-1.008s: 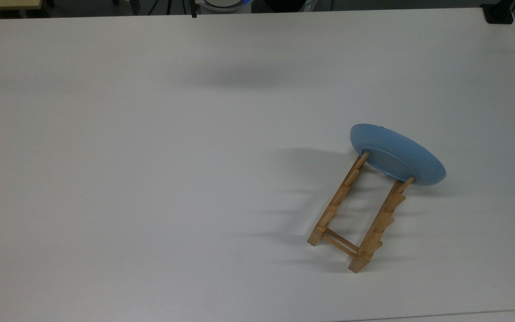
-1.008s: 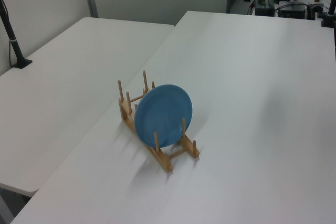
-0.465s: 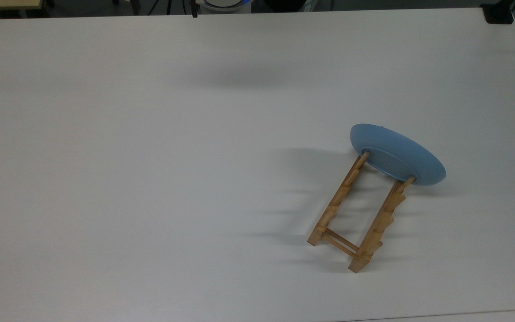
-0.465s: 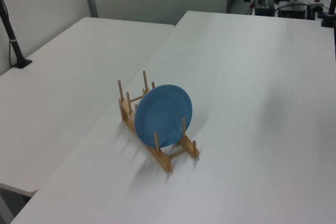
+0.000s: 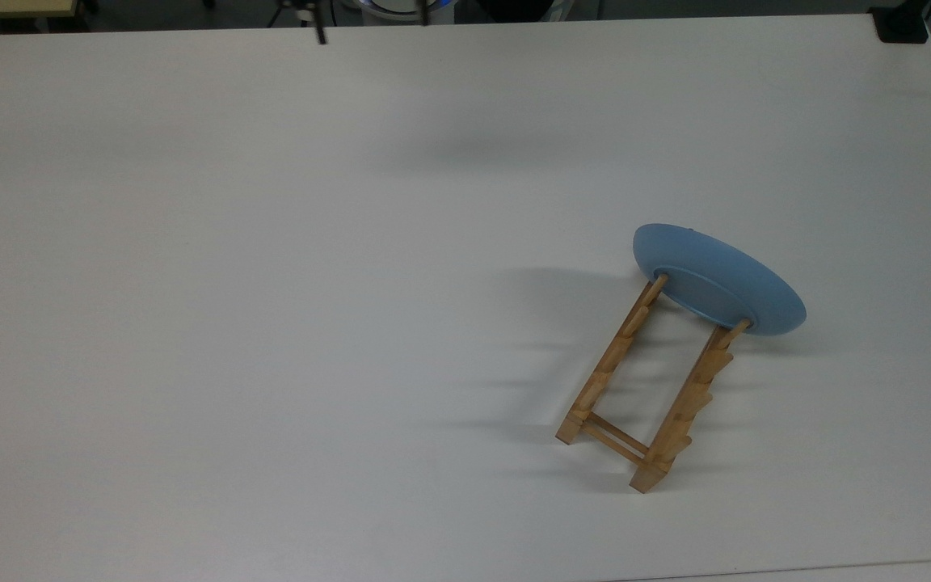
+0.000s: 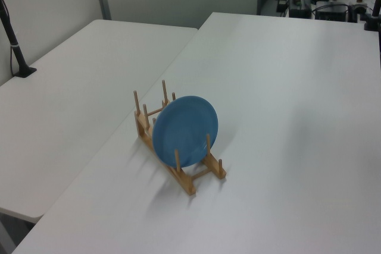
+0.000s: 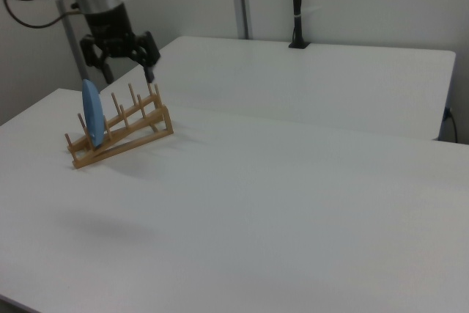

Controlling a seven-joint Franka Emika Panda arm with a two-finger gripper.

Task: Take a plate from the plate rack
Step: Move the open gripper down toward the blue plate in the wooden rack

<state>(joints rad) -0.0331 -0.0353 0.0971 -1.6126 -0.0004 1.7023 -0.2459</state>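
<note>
White table point(image 5: 271, 283); hand point(image 7: 127, 70) spread open, pointing down, high above; plate point(image 7: 91, 113) upright in plate rack point(image 7: 124, 134)

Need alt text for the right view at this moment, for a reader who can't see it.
A light-blue plate stands on edge in a small wooden plate rack on a white table, at the right view's left. The robot's open gripper hangs above the rack, apart from the plate. A second white table and a black pole stand behind.

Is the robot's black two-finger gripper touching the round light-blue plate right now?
Apart. In the right view the open gripper hangs above the wooden rack, with clear space between it and the plate.
</note>
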